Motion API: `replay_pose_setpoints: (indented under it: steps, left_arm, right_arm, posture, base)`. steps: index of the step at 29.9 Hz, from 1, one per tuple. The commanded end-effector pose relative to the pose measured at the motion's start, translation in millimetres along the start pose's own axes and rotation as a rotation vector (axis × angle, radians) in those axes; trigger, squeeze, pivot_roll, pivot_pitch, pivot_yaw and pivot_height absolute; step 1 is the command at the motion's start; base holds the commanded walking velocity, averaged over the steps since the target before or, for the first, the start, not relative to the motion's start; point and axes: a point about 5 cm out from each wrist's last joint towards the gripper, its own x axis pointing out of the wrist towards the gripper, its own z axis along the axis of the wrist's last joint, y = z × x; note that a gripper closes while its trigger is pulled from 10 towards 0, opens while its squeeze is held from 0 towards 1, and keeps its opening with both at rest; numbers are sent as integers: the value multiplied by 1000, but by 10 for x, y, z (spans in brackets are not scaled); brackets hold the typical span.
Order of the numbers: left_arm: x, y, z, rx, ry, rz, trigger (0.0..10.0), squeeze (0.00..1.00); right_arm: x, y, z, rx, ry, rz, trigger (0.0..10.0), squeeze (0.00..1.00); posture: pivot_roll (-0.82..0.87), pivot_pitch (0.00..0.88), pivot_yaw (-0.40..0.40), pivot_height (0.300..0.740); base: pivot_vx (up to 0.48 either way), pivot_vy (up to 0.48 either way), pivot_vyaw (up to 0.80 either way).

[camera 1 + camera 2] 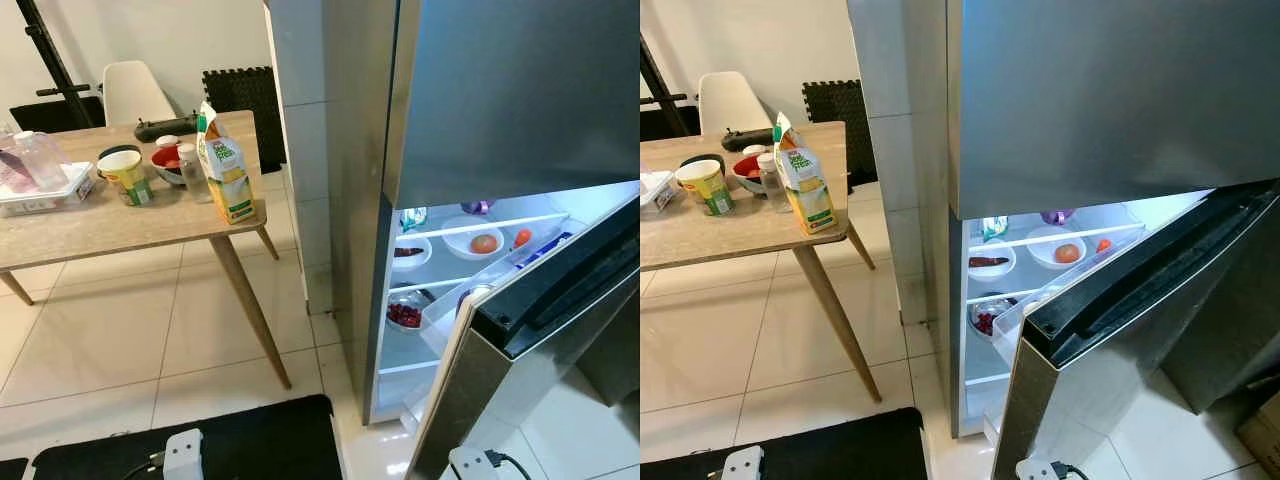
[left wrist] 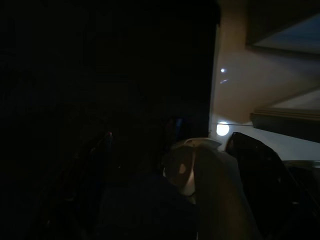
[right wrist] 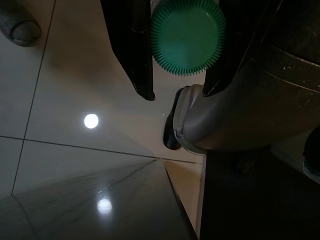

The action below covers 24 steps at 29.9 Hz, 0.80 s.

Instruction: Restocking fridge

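While the fridge point(image 1: 500, 150) stands open at three o'clock, a carton point(image 1: 226, 170) waits on the counter point(image 1: 100, 225). Wrist view: right tool point(image 3: 177, 92) clamps a green-capped bottle point(image 3: 187, 35); loosening would drop it. Left tool's fingers are too dark to tell.

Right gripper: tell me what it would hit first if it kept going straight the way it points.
The right gripper, holding a green-capped item, points down at the tiled floor. The floor looks like the first thing it meets, though the robot's own foot lies close to that line; depth is unclear.
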Motion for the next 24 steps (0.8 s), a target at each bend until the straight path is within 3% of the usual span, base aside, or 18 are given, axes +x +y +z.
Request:
replay_pose_setpoints:
  steps: [1,13,24]
  left_arm:
    - [-6,-7,-68,3,27,7,10000,0]
    - [8,-61,-72,17,34,-6,10000,0]
    - [-8,-15,-96,13,43,1,10000,0]
  right_arm:
    - [0,-23,20,-11,5,-1,10000,0]
    - [7,-27,62,-15,-2,-4,10000,0]
    - [19,48,29,-1,7,8,10000,0]
  posture:
    - [-100,0,5,740]
    - [-97,0,9,740]
    - [-82,0,20,740]
  base:
    - [0,0,0]
    - [0,0,0]
    - [0,0,0]
